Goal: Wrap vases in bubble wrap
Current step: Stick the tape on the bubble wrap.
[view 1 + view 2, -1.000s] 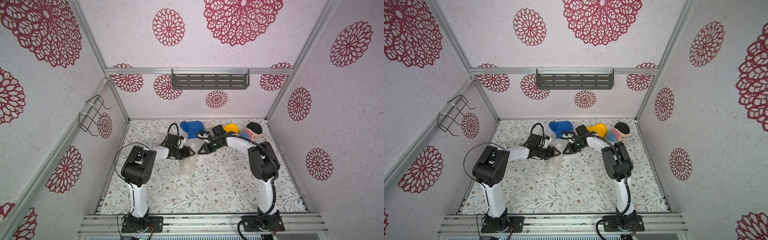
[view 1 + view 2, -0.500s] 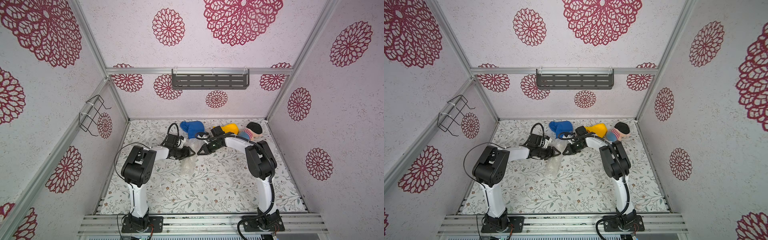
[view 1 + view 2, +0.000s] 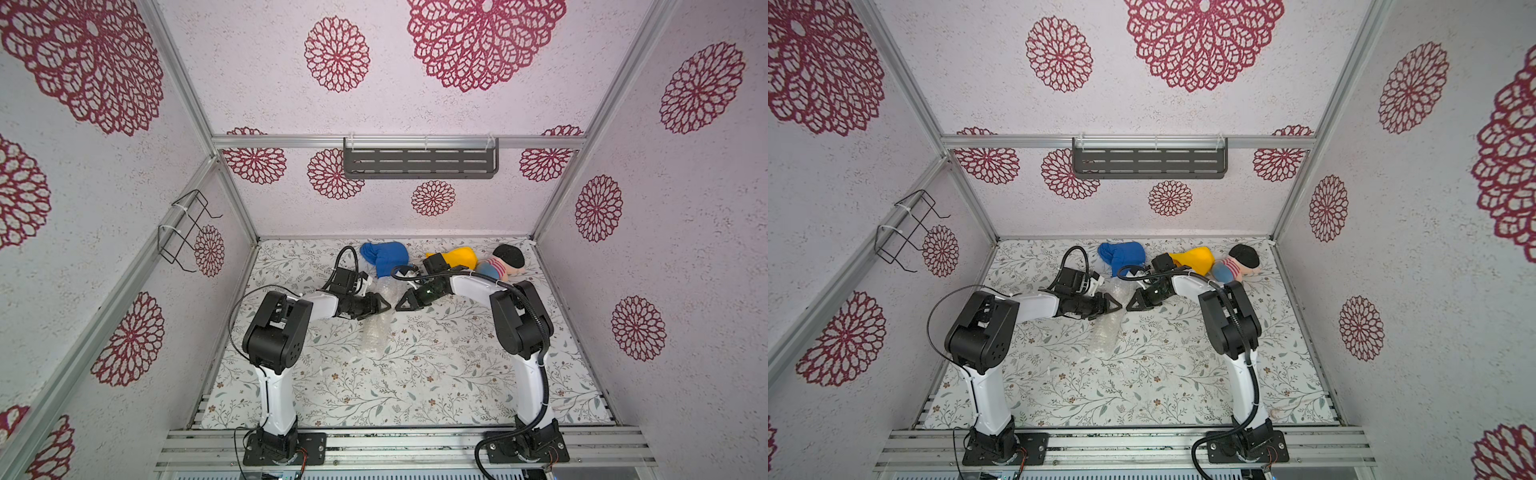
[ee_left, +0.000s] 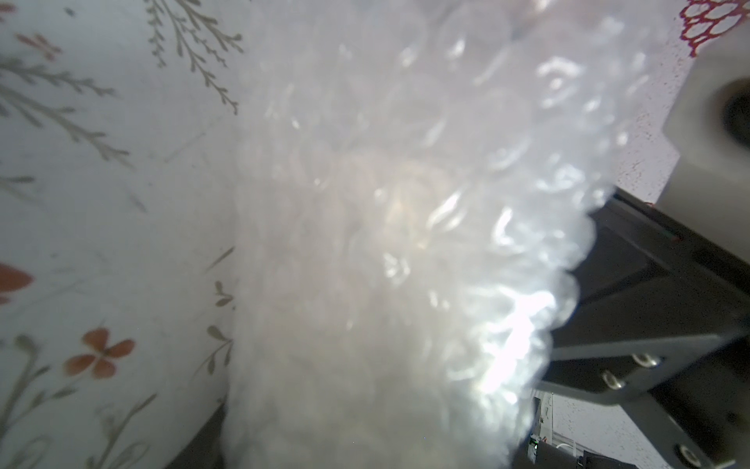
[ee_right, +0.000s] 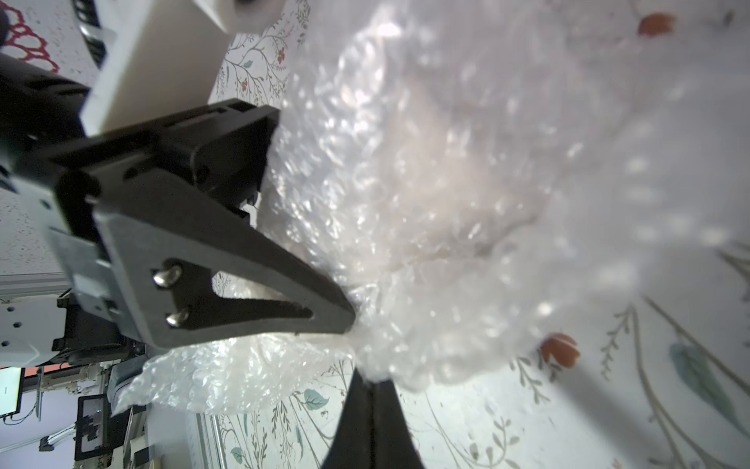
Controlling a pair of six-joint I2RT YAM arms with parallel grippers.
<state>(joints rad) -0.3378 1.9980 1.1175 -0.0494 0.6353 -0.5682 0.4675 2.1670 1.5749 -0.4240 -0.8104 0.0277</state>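
The bubble wrap (image 3: 374, 332) lies as a long crinkled bundle on the floral table in both top views. The vase is inside it; only a pale shape (image 5: 446, 182) shows through the plastic. My left gripper (image 3: 384, 307) and right gripper (image 3: 401, 306) meet tip to tip over the bundle's far end. In the right wrist view the left gripper (image 5: 347, 320) is open with a jaw against the wrap, and my right gripper (image 5: 371, 390) is shut with the wrap bunched at its tip. In the left wrist view the bubble wrap (image 4: 406, 243) hides the left jaws.
A blue cloth (image 3: 384, 257), a yellow cloth (image 3: 461, 257) and a striped doll (image 3: 503, 262) lie along the back edge, close behind the grippers. A grey shelf (image 3: 419, 164) hangs on the back wall. A wire rack (image 3: 187, 228) sticks out from the left wall.
The right arm's elbow has shifted slightly left. The left gripper stays open and the right gripper shut at the far end of the bundle.
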